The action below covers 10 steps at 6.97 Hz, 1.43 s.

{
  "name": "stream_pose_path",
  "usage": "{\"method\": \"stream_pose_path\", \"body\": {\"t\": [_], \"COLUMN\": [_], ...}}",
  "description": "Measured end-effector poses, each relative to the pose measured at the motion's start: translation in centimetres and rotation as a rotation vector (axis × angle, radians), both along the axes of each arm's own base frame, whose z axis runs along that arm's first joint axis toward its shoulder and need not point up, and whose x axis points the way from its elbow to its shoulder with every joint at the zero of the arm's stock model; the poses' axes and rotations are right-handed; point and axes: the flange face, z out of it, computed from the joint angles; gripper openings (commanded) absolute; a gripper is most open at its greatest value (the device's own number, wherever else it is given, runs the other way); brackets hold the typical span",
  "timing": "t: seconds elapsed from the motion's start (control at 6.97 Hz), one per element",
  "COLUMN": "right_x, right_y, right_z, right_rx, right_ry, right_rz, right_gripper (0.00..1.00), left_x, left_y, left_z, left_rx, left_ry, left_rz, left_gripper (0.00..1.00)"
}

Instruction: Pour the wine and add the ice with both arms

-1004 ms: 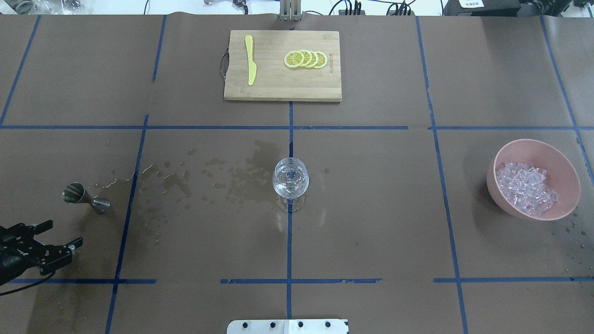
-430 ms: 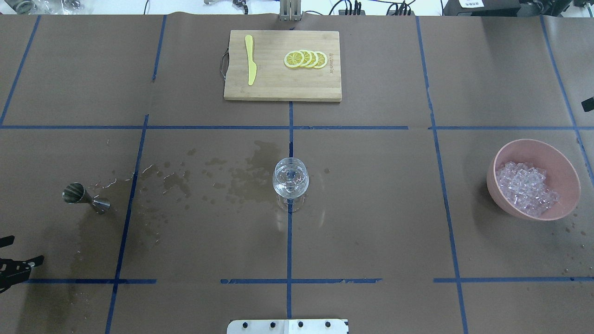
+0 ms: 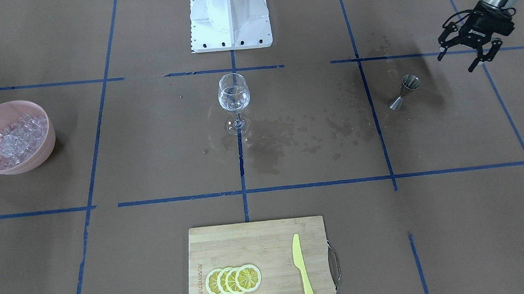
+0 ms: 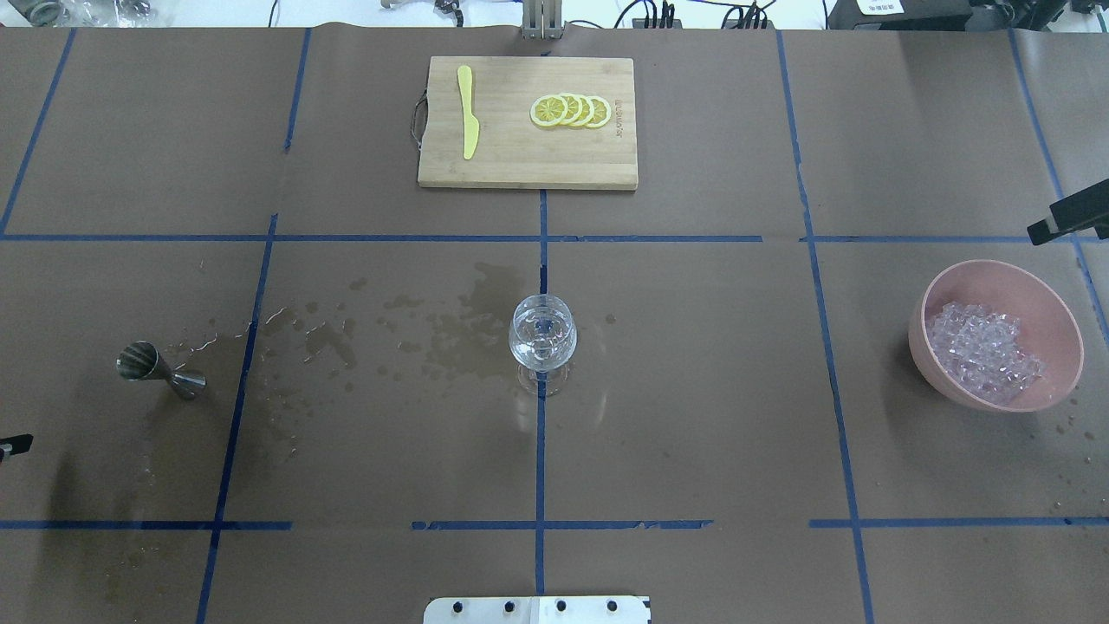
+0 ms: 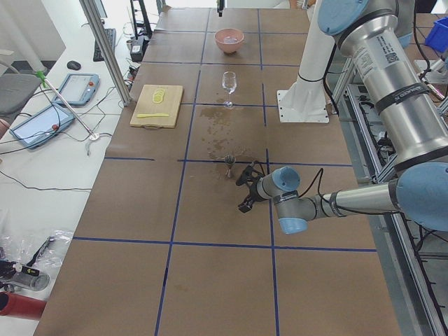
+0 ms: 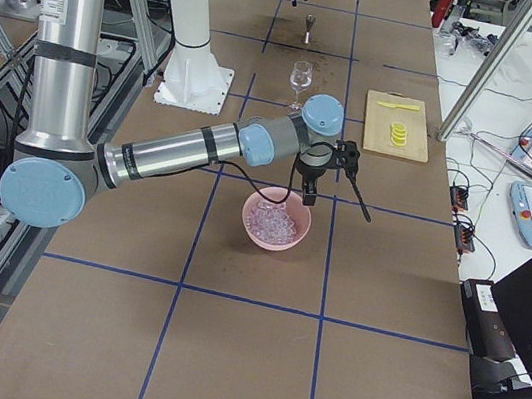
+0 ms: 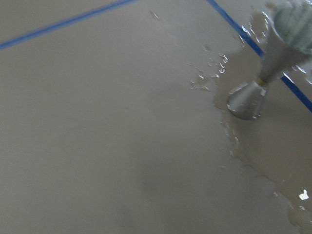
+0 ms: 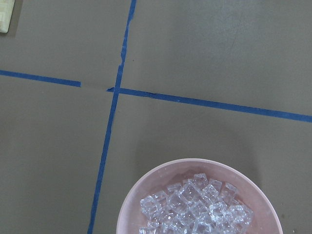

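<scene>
A wine glass stands at the table's middle with a little clear wine in its bowl. A steel jigger stands upright on the wet table top on the robot's left. My left gripper hangs open and empty, behind the jigger and clear of it. On the robot's right, the ice is heaped in a pink bowl. My right gripper hovers over the bowl's far rim. Only one of its fingers enters the overhead view, so I cannot tell its state.
A wooden cutting board with lemon slices and a yellow knife lies at the far middle. Wet stains spread between jigger and glass. The white pedestal stands behind the glass.
The left gripper has drawn back to the left, almost out of the overhead view. A finger of the right gripper has come in from the right edge, above the bowl.
</scene>
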Motion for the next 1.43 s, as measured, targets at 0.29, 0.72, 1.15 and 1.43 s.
{"method": "stream_pose_path", "body": {"t": [0.29,0.72,1.15,1.43], "right_x": [-3.1,-6.0,-8.5,-9.1], "right_y": [3.2,4.1,3.1,3.1], "right_z": [4.0,7.2,8.4,9.2], "right_rx": [-0.014,-0.116,-0.177,-0.196], "right_ry": [0.052,0.095,0.11,0.118], "right_rz": [0.032,0.074,0.083,0.079], "right_gripper": [1.0,0.99,0.89,0.79], "left_x": [-2.4,-3.6,-4.1,-4.4], "left_y": [-6.4,-10.7,-11.1,-10.9], "left_z": [-1.2,-3.2,-4.7,-5.2], "left_rx": [-0.168,-0.34,-0.326,-0.316], "left_ry": [0.038,0.079,0.1,0.104], "left_rz": [0.016,0.048,0.047,0.045], "left_gripper": [1.0,1.0,1.0,1.0]}}
